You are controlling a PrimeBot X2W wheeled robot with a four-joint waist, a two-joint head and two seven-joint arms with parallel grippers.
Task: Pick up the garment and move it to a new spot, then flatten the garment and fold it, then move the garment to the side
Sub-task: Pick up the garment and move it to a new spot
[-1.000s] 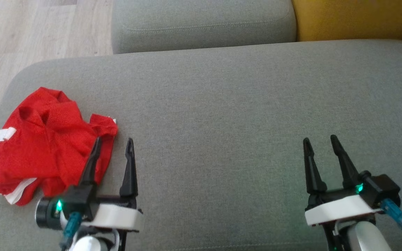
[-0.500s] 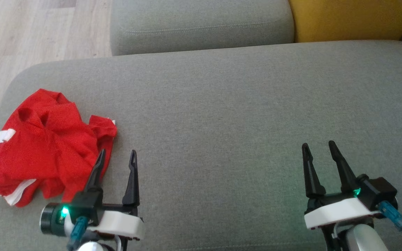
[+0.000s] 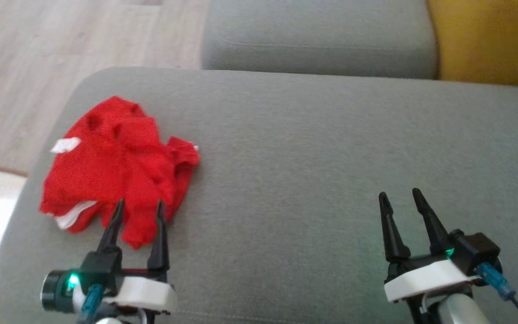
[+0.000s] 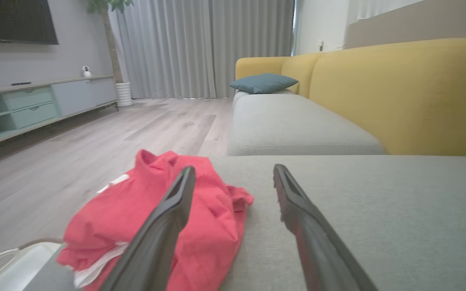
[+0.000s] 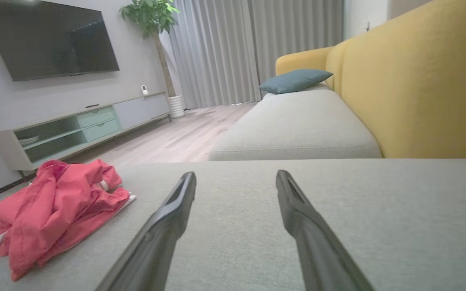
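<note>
Red garment (image 3: 115,171) crumpled on grey sofa (image 3: 308,148) — left gripper (image 3: 140,206) at its edge, right gripper (image 3: 399,194) well apart; both jaws wide.

The crumpled red fabric garment (image 3: 115,166) lies at the left end of the grey upholstered cushion (image 3: 308,157), the left gripper (image 3: 140,204) before it, perhaps over its edge, the right gripper (image 3: 399,194) well right.

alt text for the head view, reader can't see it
A crumpled red garment lies near the left end of a grey sofa cushion. The open left tool points at its near edge; the open right tool is over bare cushion.
</note>
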